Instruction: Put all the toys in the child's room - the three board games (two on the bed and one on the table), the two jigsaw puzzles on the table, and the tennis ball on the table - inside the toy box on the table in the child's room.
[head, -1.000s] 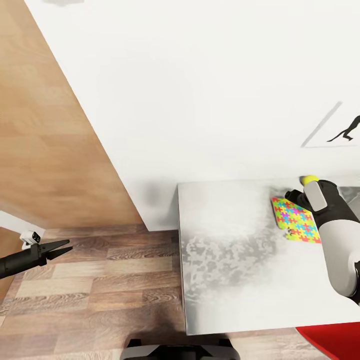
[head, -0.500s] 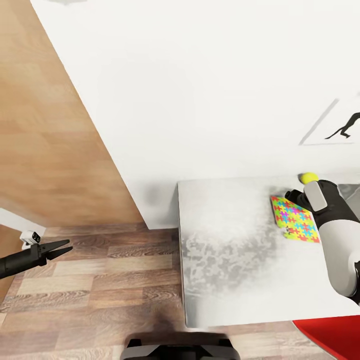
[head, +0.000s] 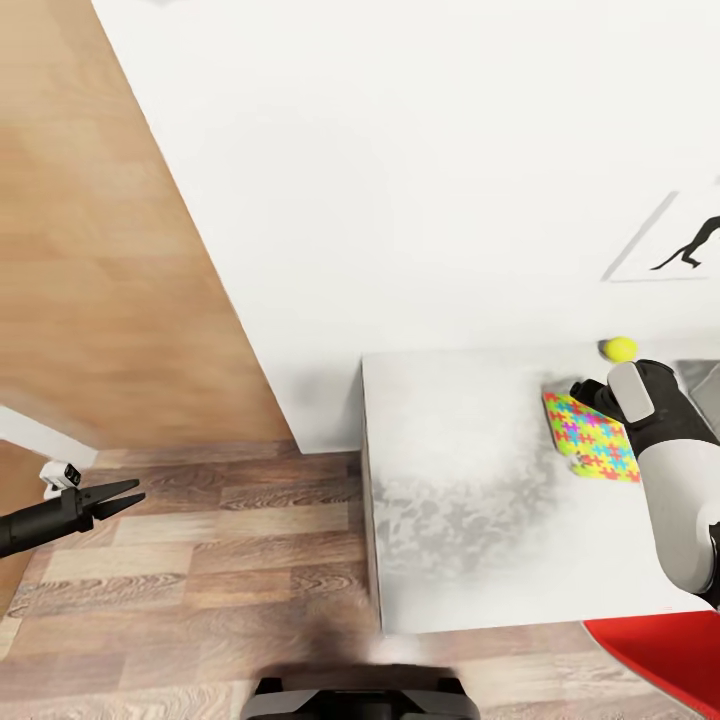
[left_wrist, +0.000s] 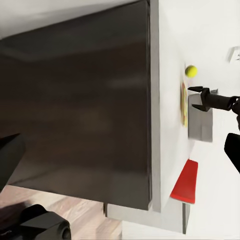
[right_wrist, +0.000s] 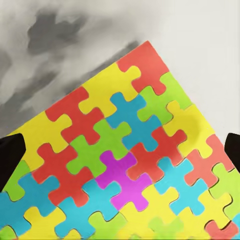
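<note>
One jigsaw puzzle (head: 592, 440), a thin square of coloured pieces, lies flat on the table (head: 470, 500) near its back right. My right gripper (head: 588, 392) hangs open just above the puzzle's far edge. In the right wrist view the puzzle (right_wrist: 125, 165) lies close below the gripper (right_wrist: 120, 150), and dark fingertips (right_wrist: 10, 157) stand wide apart at either side. The tennis ball (head: 618, 348) rests by the wall, just beyond the gripper; the left wrist view shows the ball (left_wrist: 190, 70) too. My left gripper (head: 112, 497) hovers open over the wood floor, far left of the table.
A white wall (head: 420, 180) runs behind the table, with a wood-panel surface (head: 110, 280) to its left. A red seat (head: 660, 655) sits at the table's near right corner. A black silhouette picture (head: 690, 245) hangs on the wall. Wood-plank floor (head: 200, 560) lies left of the table.
The whole head picture has shifted a little, so the camera has moved. Both grippers keep the same pose, and the puzzle and ball lie where they were.
</note>
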